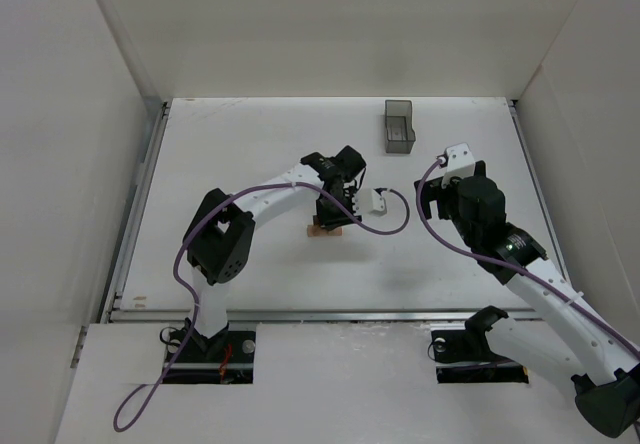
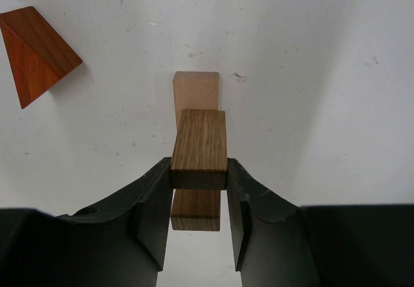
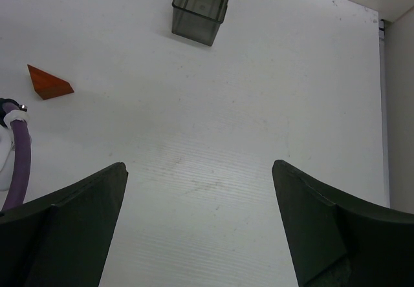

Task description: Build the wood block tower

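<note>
My left gripper is shut on a brown wood block and holds it just above two blocks on the table: a pale tan block beyond it and a brown block under it. In the top view the left gripper hangs over these blocks near the table's middle. The orange triangular piece lies apart to the far left; it also shows in the right wrist view. My right gripper is open and empty above bare table, to the right.
A translucent dark grey bin stands at the back of the table, right of centre, and shows in the right wrist view. The left arm's purple cable with a white connector loops between the grippers. White walls enclose the table.
</note>
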